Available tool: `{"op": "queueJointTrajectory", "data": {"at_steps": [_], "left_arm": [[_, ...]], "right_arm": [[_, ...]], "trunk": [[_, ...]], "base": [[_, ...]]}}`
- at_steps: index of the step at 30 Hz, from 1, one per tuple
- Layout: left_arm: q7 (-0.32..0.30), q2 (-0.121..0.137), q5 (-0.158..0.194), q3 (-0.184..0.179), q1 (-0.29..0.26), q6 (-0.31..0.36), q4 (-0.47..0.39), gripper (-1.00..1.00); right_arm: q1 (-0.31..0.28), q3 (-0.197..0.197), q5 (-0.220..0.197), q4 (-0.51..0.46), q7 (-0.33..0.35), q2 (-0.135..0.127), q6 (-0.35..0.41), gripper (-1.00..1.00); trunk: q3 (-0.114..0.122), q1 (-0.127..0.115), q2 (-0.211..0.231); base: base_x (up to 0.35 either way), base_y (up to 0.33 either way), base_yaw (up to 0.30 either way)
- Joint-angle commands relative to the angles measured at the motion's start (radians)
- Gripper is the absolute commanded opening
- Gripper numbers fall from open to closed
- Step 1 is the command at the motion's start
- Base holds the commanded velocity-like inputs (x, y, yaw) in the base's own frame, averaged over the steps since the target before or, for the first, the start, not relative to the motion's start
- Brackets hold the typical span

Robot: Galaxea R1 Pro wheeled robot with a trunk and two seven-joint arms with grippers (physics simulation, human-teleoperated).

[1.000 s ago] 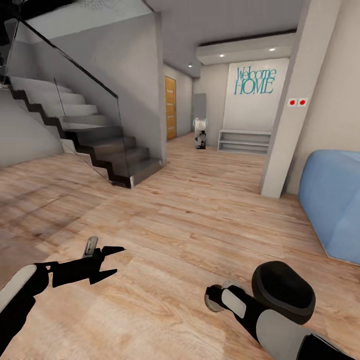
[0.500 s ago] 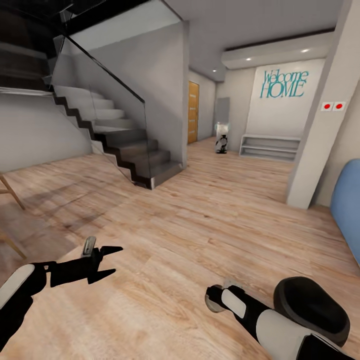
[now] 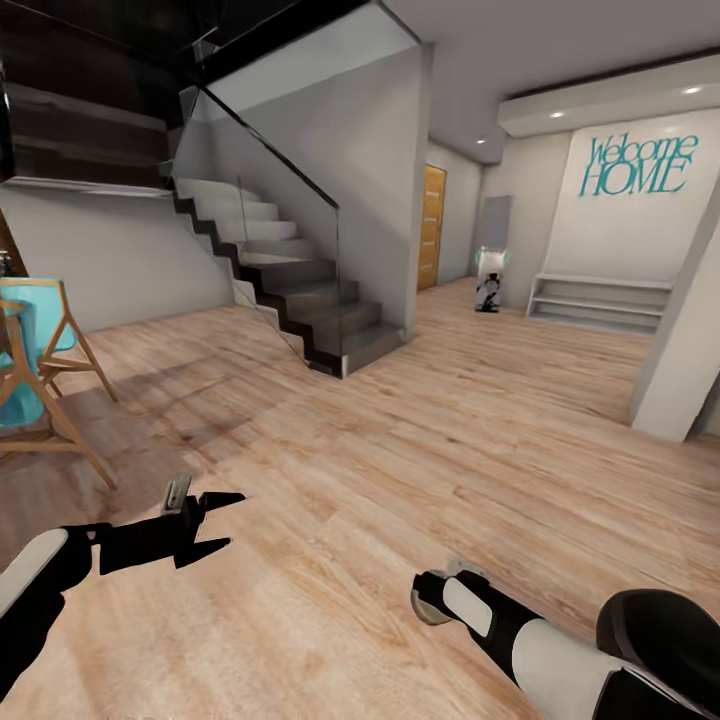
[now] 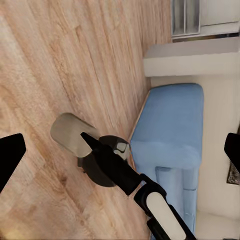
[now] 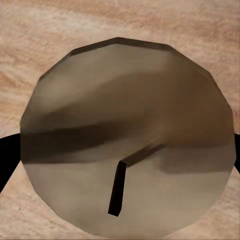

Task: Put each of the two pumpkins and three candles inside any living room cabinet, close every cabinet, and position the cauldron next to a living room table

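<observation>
Two chairs (image 3: 38,372) newly seen; left tool (image 3: 233,520) apart, right tool (image 3: 432,596) clamping candle (image 5: 125,125).

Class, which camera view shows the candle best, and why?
Right wrist view: the candle faces the camera, flat top and wick clear. The left wrist view shows it side-on at the right arm tip; the head view gives barely a pale sliver there.

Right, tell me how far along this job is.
Nothing visibly finished. In hand: the right gripper holds one candle over the floor; the left gripper is open and empty. The cauldron sits on the floor by the right arm. Stowing, closing and placing remain.
</observation>
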Motion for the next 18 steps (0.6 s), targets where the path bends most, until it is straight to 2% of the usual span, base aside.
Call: {"op": "queueJointTrajectory", "data": {"at_steps": [1, 18], "left_arm": [[0.009, 0.000, 0.010, -0.001, -0.001, 0.000, 0.000, 1.00], [0.009, -0.001, 0.010, -0.002, -0.001, 0.000, -0.001, 1.00]], "right_arm": [[-0.001, 0.006, -0.003, -0.002, -0.007, -0.001, 0.002, -1.00], [-0.001, 0.006, -0.003, -0.002, -0.007, -0.001, 0.002, -1.00]], "trunk": [[-0.001, 0.000, 0.000], [0.006, 0.000, 0.000]], "base": [[0.000, 0.000, 0.282], [-0.015, 0.000, 0.282]]}}
